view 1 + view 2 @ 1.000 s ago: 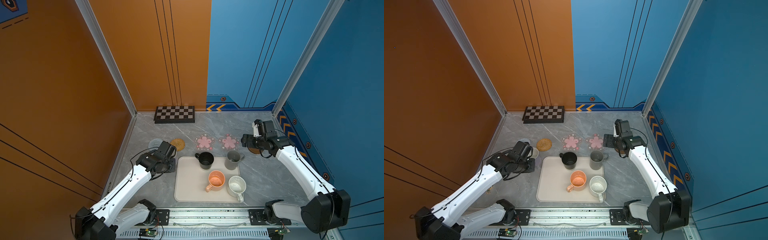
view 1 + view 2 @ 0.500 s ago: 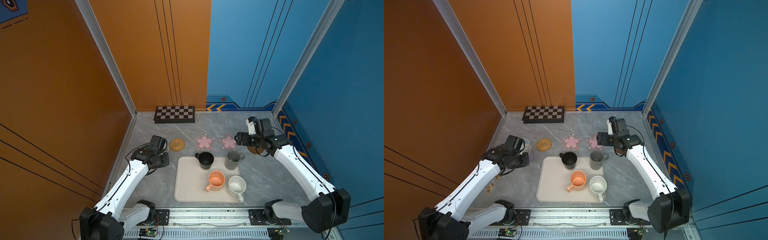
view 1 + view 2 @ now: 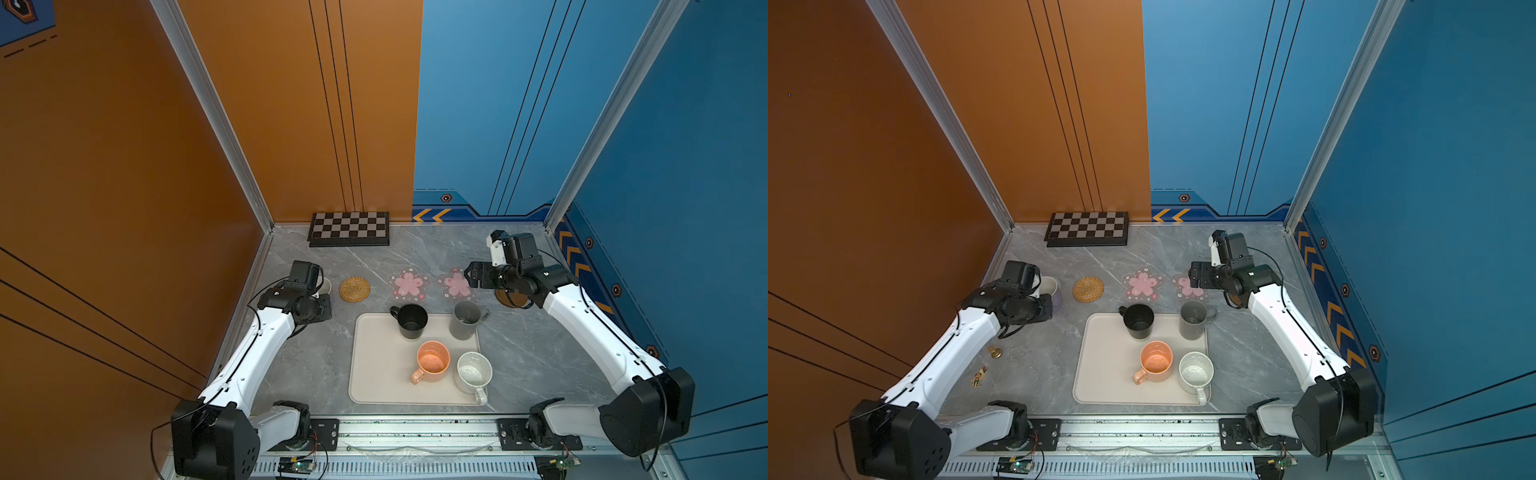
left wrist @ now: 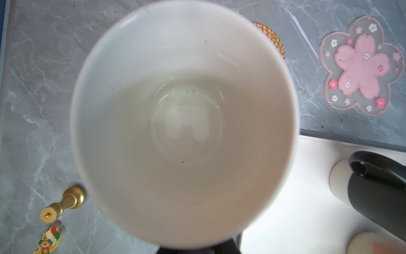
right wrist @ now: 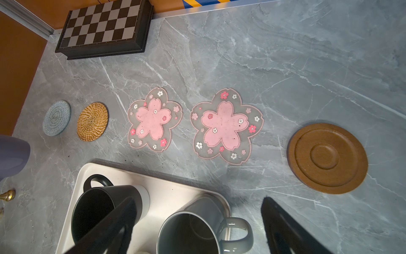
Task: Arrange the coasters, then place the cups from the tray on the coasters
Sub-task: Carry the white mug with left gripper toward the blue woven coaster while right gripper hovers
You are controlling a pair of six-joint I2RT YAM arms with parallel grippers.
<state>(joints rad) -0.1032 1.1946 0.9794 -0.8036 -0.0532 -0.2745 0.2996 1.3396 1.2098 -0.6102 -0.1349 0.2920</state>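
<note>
On the near half of the grey marble table (image 3: 519, 353), a cream tray (image 3: 374, 374) carries four upright mugs. The orange mug (image 3: 433, 361) and white speckled mug (image 3: 473, 372) stand side by side at its near right, and the black mug (image 3: 411, 321) and tall grey mug (image 3: 465, 319) stand along its far edge. A small brass piece (image 3: 995, 352) and a clown figure (image 3: 978, 377) lie on the table's near left. Farther back on the left, the left gripper (image 3: 1043, 305) appears to be clamped on the lavender mug (image 3: 1050, 287), whose white inside fills the left wrist view; the grip itself is hidden. The mug is still in the air, on its way to the pale-blue coaster (image 5: 56, 118), clear of the table. On the right, the right gripper (image 5: 198, 204) hangs above the tray's far right corner by the grey mug, its jaws spread wide and empty. Beyond the tray the coasters lie apart in a row, left to right: pale-blue, rattan coaster (image 3: 354, 289), left pink flower coaster (image 3: 409, 284), right pink flower coaster (image 3: 456, 284), brown wooden coaster (image 5: 327, 158). A checkered board (image 3: 349, 229) rests against the far wall.
</note>
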